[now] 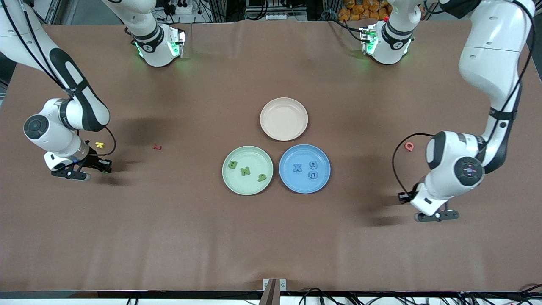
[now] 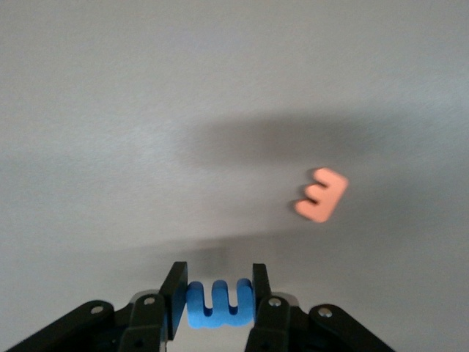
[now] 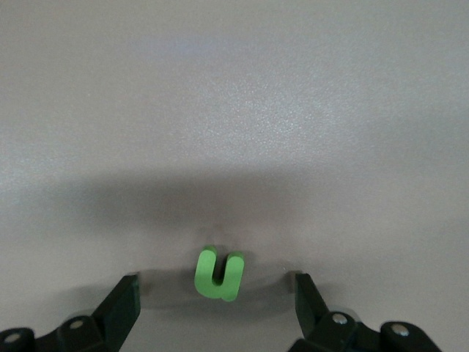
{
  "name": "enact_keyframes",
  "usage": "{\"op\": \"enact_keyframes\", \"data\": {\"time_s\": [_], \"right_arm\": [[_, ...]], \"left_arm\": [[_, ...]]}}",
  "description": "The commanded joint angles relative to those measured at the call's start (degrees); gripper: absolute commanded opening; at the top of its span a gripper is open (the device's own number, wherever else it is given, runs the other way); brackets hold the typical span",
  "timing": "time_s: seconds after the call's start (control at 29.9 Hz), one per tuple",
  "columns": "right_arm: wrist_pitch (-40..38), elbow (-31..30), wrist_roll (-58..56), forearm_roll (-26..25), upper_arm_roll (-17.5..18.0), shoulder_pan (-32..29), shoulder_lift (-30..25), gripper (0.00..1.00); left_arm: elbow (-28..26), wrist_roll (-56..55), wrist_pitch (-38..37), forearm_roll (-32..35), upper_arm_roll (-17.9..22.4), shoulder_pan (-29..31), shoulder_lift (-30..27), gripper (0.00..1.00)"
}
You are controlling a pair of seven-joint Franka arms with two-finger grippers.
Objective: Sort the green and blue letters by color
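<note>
one blue m (image 2: 219, 304) in left hand (image 2: 218, 287); right hand (image 3: 215, 284) grips green n (image 3: 218, 274).

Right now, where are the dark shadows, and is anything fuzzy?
Left wrist view: the orange E looks blurry, a wide shadow beside it. Right wrist view: a soft shadow surrounds the green n. Front view: both arms shade the table.

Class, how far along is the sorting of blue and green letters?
Done: three green letters in the green plate, three blue letters in the blue plate. In hand: left gripper, over the table by the orange E, clamps the blue m; right gripper clamps the green n. Left: plating both.
</note>
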Motion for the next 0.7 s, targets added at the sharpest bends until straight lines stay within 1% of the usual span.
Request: {"op": "enact_keyframes", "data": {"time_s": [0.0,0.13,0.3,0.47,0.67], "right_arm": [[-0.2,0.9,0.6,-0.6,-0.7,1.0,0.6,0.09],[-1.3,1.6,2.7,0.0,-0.4,3.1,-0.2,0.10],[-9.0,5.5,8.8,0.0,1.3,6.3,-1.1,0.10],[-14.5,9.1,16.9,0.1,1.6,12.5,-1.2,0.12],[-15.6,11.3,25.3,0.1,1.6,20.3,-0.9,0.12]], "left_arm": [[0.7,-8.7,-0.8,-1.0,0.7,-6.1,-0.4,0.22],[0.8,-15.8,-0.8,-1.0,0.7,-11.3,-0.5,0.23],[0.9,-23.3,-0.8,-1.4,0.7,-17.4,-0.6,0.23],[0.9,-29.7,-0.8,-1.3,0.7,-23.0,-0.7,0.23],[0.8,-35.5,-0.8,-1.3,0.7,-28.3,-0.7,0.23]]}}
